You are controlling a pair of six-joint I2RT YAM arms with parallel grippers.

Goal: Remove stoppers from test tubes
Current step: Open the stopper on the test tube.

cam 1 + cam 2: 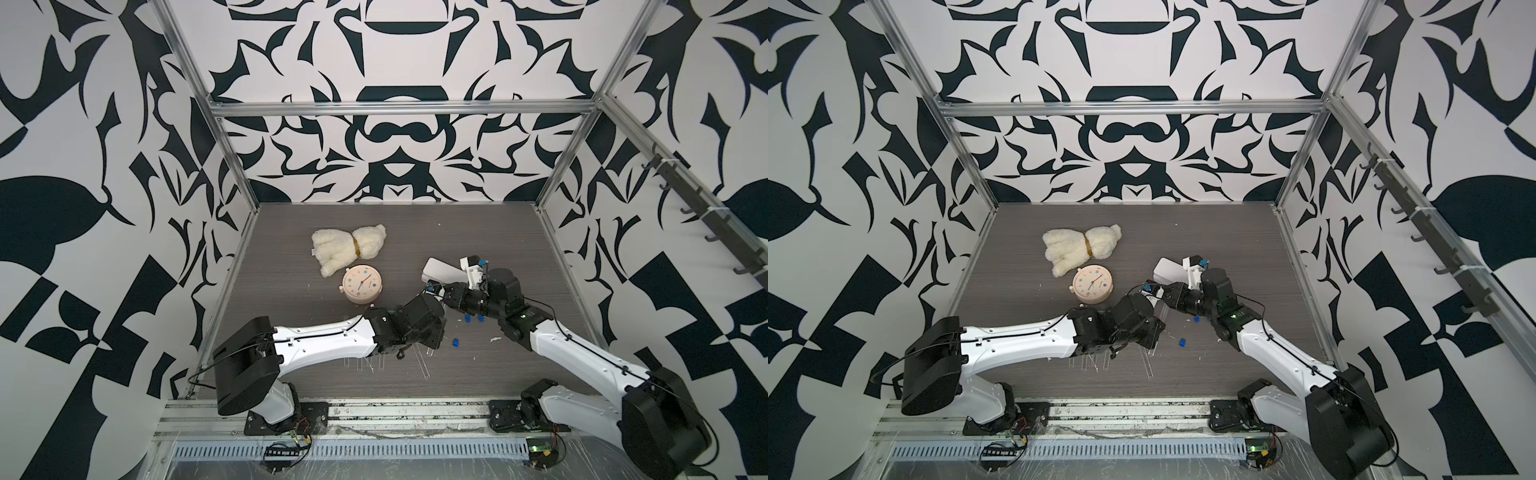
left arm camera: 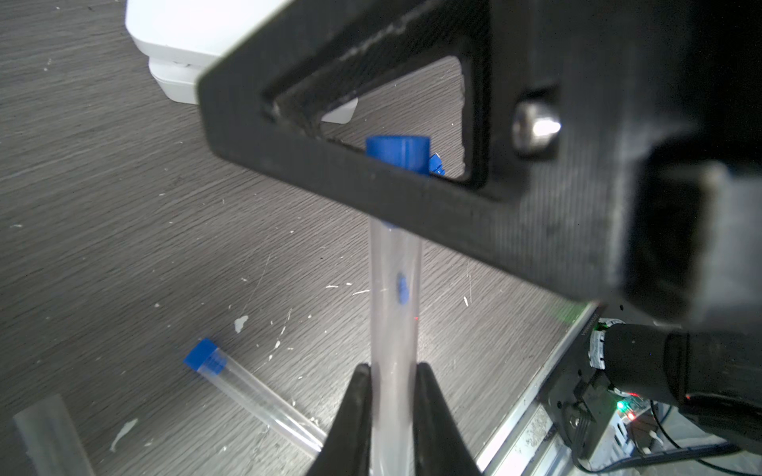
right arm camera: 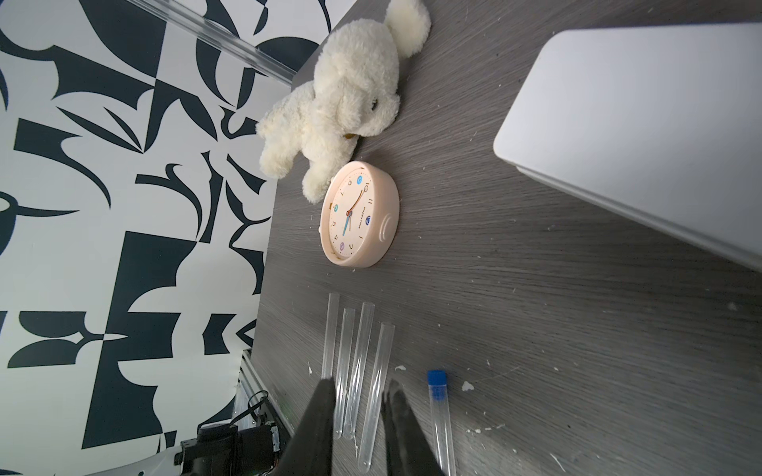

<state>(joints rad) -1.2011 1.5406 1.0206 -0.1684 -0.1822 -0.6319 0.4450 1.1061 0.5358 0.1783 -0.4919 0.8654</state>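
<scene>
My left gripper [image 2: 391, 371] is shut on a clear test tube [image 2: 396, 296], which sticks out ahead of it with a blue stopper [image 2: 398, 153] on its far end. A black finger [image 2: 330, 185] of my right gripper crosses in front of that stopper. In the right wrist view my right gripper [image 3: 358, 391] has its jaws apart, and nothing shows between the tips. Several unstoppered test tubes [image 3: 358, 350] lie side by side on the table. Next to them lies a test tube [image 3: 441, 420] with its blue stopper [image 3: 436, 377] on. Three loose stoppers [image 1: 467, 318] lie under my right arm.
A cream plush toy [image 1: 347, 249] and a pink clock [image 1: 360, 284] sit left of the grippers. A white box [image 1: 440, 270] stands just behind them. The metal rail [image 2: 515, 412] runs along the table's front edge. White flecks dot the dark wood-grain table [image 1: 457, 232].
</scene>
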